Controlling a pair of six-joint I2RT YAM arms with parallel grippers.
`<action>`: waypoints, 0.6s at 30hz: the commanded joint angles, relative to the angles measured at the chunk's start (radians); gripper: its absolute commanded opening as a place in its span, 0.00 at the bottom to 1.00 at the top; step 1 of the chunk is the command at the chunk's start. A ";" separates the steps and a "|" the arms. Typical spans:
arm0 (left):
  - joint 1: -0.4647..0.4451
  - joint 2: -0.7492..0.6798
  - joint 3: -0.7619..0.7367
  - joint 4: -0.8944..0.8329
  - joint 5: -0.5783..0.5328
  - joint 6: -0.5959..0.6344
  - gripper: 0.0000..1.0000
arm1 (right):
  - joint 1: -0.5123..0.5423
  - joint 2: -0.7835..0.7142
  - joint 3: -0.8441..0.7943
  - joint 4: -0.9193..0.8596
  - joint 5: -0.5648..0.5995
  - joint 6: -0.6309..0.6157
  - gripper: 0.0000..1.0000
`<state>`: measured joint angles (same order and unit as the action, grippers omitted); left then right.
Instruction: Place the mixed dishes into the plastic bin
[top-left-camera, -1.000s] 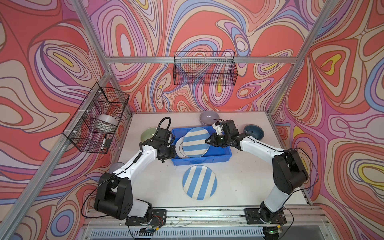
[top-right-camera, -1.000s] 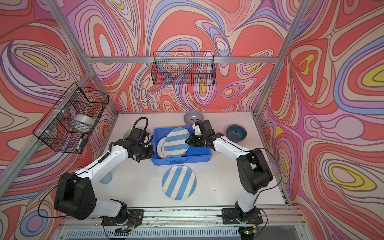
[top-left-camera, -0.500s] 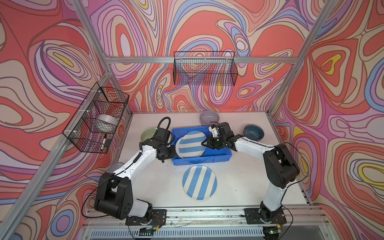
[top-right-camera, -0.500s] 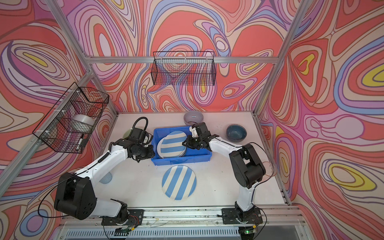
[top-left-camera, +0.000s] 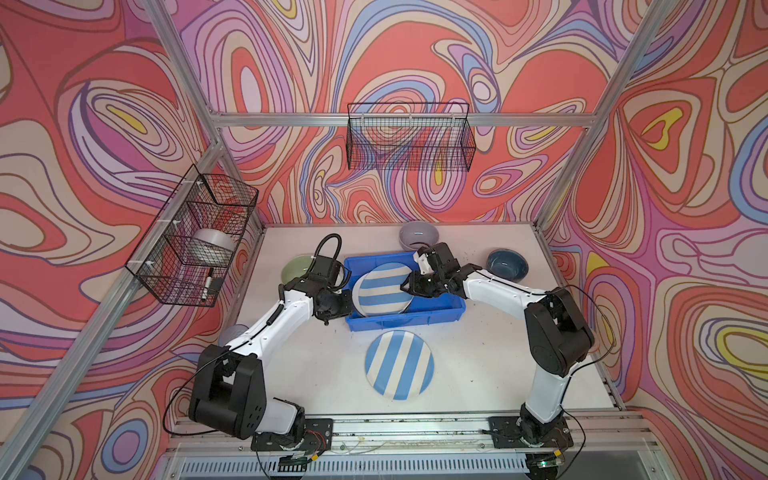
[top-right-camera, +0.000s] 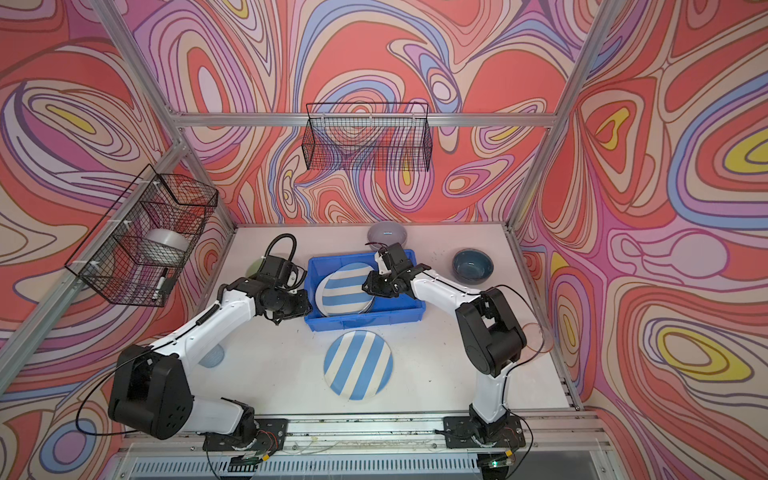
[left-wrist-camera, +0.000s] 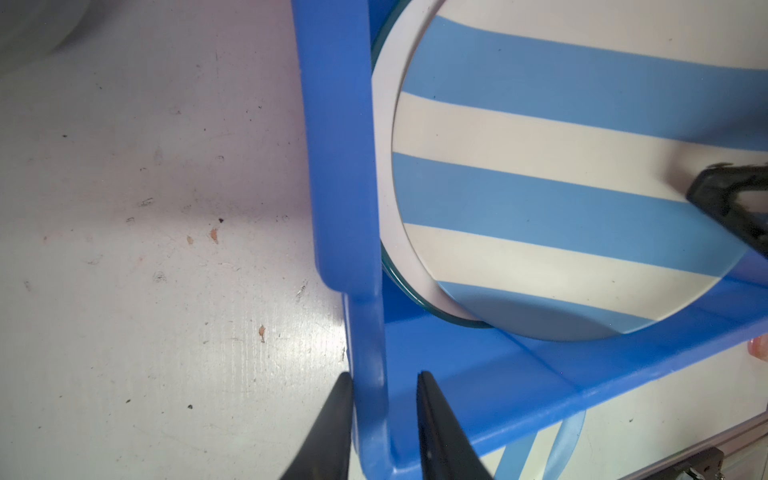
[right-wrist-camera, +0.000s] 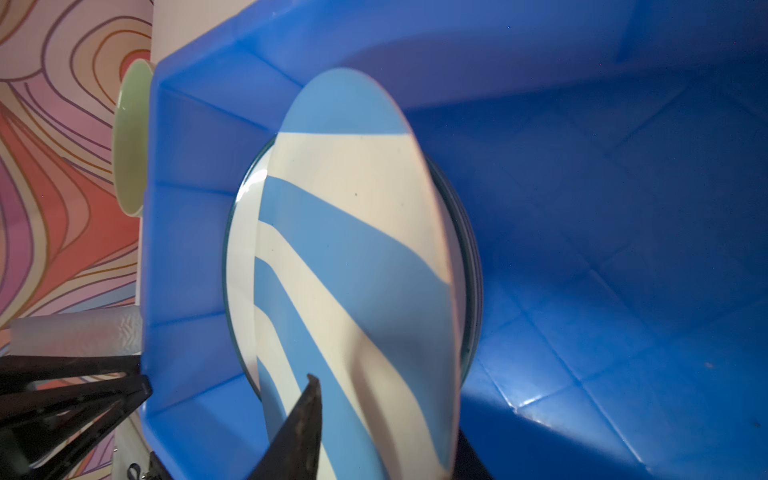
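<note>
The blue plastic bin (top-left-camera: 399, 324) (top-right-camera: 361, 320) sits mid-table. A blue-white striped plate (top-left-camera: 382, 289) (top-right-camera: 345, 291) (right-wrist-camera: 353, 249) lies in it, on top of a green-rimmed plate (left-wrist-camera: 384, 166). My right gripper (top-left-camera: 407, 286) (right-wrist-camera: 386, 407) is open, with the striped plate's right edge still between its fingers. My left gripper (top-left-camera: 347, 307) (left-wrist-camera: 384, 386) is part open around the bin's left wall. Another striped plate (top-left-camera: 399, 365) lies on the table in front of the bin. Lilac (top-left-camera: 419, 235), teal (top-left-camera: 507, 264) and pale green (top-left-camera: 297, 268) bowls stand around the bin.
A blue tumbler (top-right-camera: 212, 355) lies under my left arm and a pink one (top-right-camera: 536, 336) behind my right arm. Black wire baskets hang on the back wall (top-left-camera: 409, 141) and the left wall (top-left-camera: 191, 241); the left one holds a white roll.
My right gripper brought the tilted striped plate down onto the plate in the bin and opened its jaws. The left gripper stayed part open around the bin wall.
</note>
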<state>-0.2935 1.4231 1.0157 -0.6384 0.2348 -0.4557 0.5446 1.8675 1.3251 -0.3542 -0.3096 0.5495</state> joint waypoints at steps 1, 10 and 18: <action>-0.001 0.010 -0.004 0.037 0.034 0.012 0.30 | 0.014 0.033 0.038 -0.078 0.086 -0.048 0.41; -0.001 0.010 -0.014 0.048 0.045 0.009 0.30 | 0.038 0.068 0.081 -0.132 0.136 -0.064 0.47; -0.001 0.008 -0.041 0.078 0.064 0.000 0.30 | 0.045 0.078 0.109 -0.179 0.169 -0.086 0.58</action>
<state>-0.2935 1.4231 0.9916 -0.5987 0.2592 -0.4564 0.5800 1.9301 1.4036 -0.5125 -0.1677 0.4839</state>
